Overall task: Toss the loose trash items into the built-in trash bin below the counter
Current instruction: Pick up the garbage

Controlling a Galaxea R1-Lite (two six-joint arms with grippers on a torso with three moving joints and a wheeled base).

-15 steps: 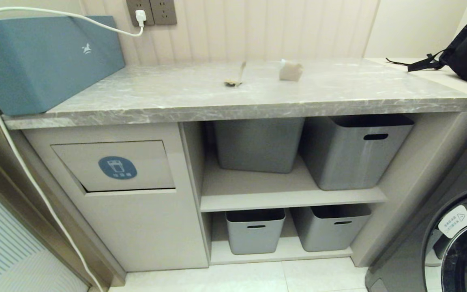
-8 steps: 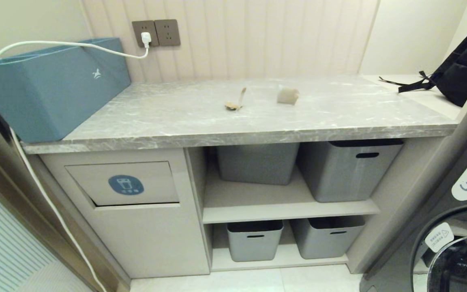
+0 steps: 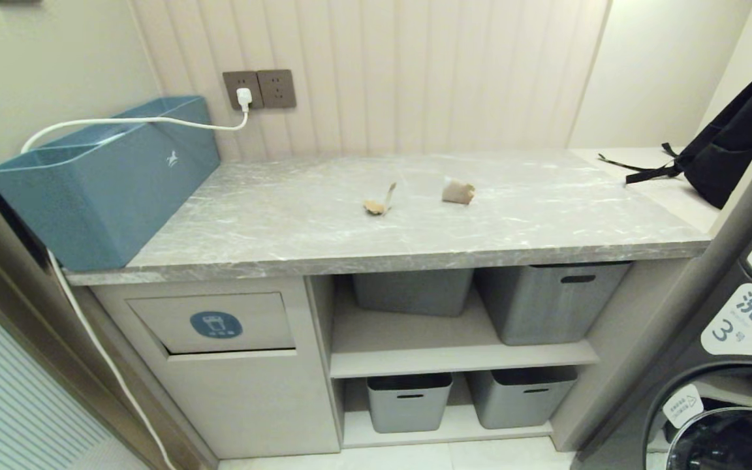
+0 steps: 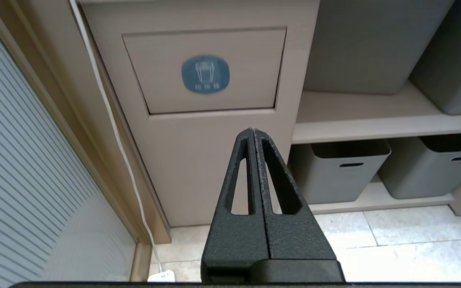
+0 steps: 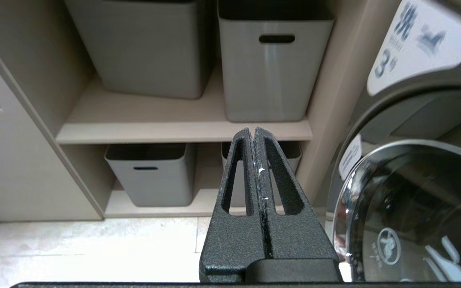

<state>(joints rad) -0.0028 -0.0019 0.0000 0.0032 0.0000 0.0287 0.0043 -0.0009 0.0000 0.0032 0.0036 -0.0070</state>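
My black left gripper and right gripper hang pressed closed and empty low before the beige flap-fronted trash bin and the shelves of grey tubs respectively, while a beige crumpled paper wad and thin tan paper strip lie on the grey marble counter.

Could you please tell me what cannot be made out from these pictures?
- Trash bin interior: hidden behind its shut flap, head and left wrist views.
- Grey tubs' contents: hidden by their walls and the counter.
- Backpack: cut off at the head view's right edge.
- Sticker lettering: too small.
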